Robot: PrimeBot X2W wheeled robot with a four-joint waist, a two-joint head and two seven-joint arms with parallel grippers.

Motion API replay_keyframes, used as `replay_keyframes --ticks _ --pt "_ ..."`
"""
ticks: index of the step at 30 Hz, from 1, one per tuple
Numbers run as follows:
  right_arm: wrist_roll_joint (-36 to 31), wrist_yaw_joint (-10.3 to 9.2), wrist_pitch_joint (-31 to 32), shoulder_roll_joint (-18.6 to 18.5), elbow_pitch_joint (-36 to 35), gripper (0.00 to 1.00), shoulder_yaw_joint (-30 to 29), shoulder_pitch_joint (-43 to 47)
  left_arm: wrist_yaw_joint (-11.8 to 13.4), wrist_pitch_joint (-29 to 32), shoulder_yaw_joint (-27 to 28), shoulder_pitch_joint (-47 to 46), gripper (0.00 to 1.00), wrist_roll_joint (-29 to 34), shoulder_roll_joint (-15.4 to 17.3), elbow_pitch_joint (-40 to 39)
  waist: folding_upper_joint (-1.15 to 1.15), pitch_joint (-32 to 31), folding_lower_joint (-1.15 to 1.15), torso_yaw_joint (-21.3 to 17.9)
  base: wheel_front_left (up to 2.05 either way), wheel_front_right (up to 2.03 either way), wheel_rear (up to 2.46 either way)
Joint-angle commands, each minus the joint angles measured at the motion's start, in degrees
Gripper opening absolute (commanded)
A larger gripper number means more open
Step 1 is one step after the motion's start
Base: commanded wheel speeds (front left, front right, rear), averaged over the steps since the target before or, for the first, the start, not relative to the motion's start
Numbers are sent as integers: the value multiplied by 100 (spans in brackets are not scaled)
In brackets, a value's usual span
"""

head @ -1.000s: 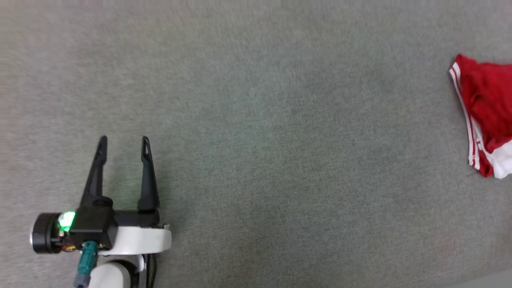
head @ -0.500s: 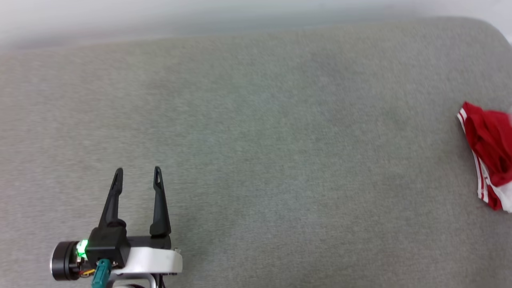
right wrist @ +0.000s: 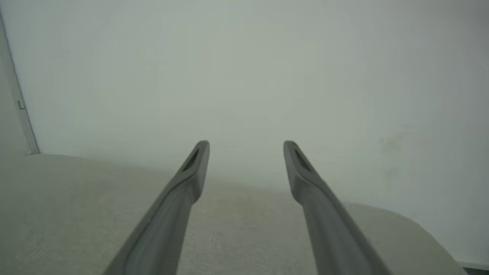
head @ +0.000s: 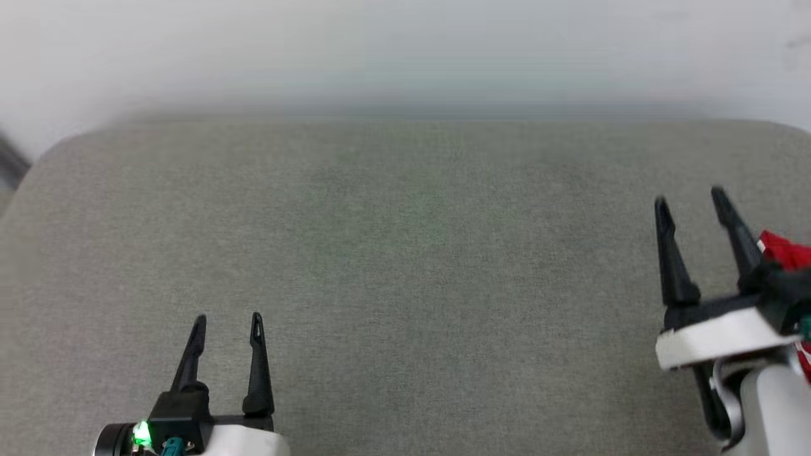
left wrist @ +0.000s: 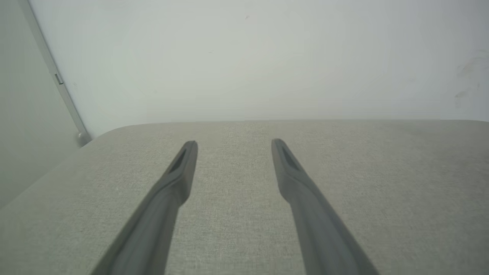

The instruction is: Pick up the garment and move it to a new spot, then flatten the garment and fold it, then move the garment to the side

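Peeking out at three o'clock in the head view, the garment [head: 784,252] shows as a scrap of red on the grey padded surface [head: 405,253], mostly hidden behind the right gripper [head: 689,197], whose jaws stand spread and empty, pointing to twelve. The left gripper [head: 228,318], at seven o'clock and well apart, is likewise spread, holding nothing. By my judgement the garment is already folded and moved to the side; next, both grippers must draw back toward the near edge and close empty.

grey fabric surface [head: 405,266], white wall [head: 405,50] behind
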Motion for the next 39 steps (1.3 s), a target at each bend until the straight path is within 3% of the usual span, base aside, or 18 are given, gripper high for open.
replay_keyframes --ticks 1,16,31,32,35,39 --pt "31 -7 -8 89 -26 100 -61 246 -13 -11 -10 59 100 27 -8 30 0 -86 1 48 0 0 0" --pt "106 -7 -10 557 -521 100 -320 1924 -87 -11 -2 354 100 36 -23 205 0 -446 1 10 0 0 0" --pt "207 -7 -11 602 -657 100 -259 2351 -128 -11 15 404 100 -13 -34 304 0 -531 1 -10 0 0 0" --pt "205 0 -2 575 -643 0 -258 2317 -121 1 21 366 0 -8 -24 326 0 -533 1 -10 0 0 0" --pt "218 0 5 575 -491 0 -246 2339 -124 14 20 401 0 -35 -29 491 0 -533 1 -10 0 0 0" --pt "730 0 92 556 -464 0 -227 2277 -178 127 58 321 0 -544 -27 537 0 -530 1 -9 0 0 0"
